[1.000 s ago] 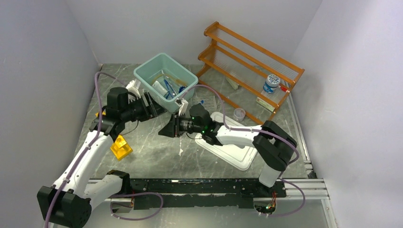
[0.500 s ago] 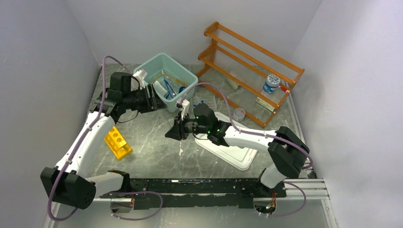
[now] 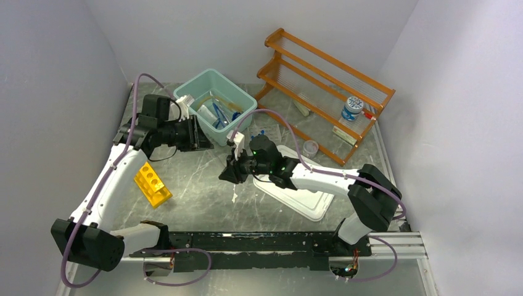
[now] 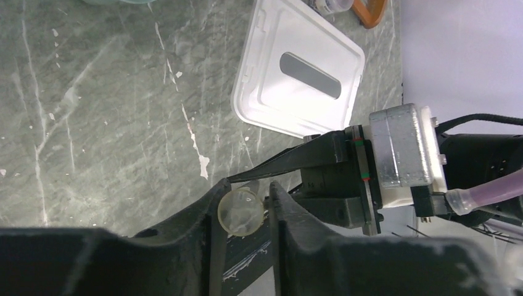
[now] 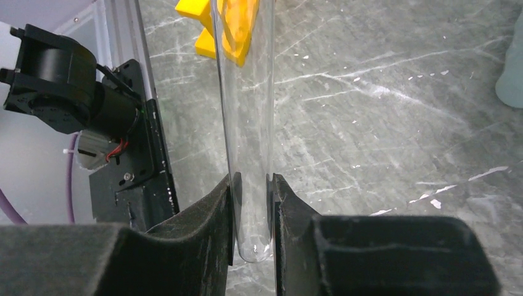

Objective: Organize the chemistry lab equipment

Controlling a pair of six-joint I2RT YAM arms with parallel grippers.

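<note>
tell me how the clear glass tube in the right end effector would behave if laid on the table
Likely fragile: the clear glass tube looks thin-walled, so the right end effector probably shouldn't squeeze harder. Probably slippery: its surface is smooth and glossy. Laid on the table, its round body would likely roll.

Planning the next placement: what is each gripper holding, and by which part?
Right gripper pinches a glass tube near its rounded closed end. Left gripper flanks a clear round piece; firm hold cannot be told.
</note>
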